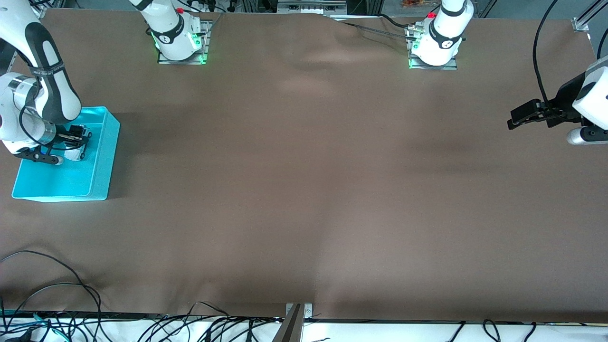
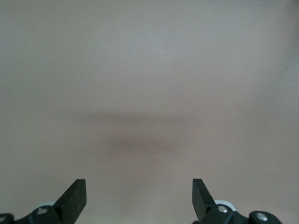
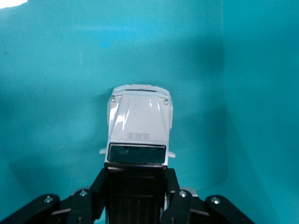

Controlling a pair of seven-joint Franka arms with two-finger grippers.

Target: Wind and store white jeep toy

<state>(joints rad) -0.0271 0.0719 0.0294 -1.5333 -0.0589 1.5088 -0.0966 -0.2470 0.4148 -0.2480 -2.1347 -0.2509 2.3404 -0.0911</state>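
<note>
The white jeep toy (image 3: 138,122), with its black roof and dark windscreen, is inside the cyan bin (image 3: 254,93). My right gripper (image 3: 136,191) is shut on the jeep, one finger pressed against each side of the roof. In the front view the right gripper (image 1: 73,138) reaches down into the cyan bin (image 1: 110,147) at the right arm's end of the table, and only a bit of the jeep's white body (image 1: 77,152) shows under it. My left gripper (image 1: 513,121) is open and empty above the bare table at the left arm's end. Its open jaws also show in the left wrist view (image 2: 138,189).
The brown table cloth (image 1: 304,190) has slight wrinkles. Loose cables (image 1: 57,285) lie along the table edge nearest the front camera. The two arm bases (image 1: 180,42) stand at the table edge farthest from the camera.
</note>
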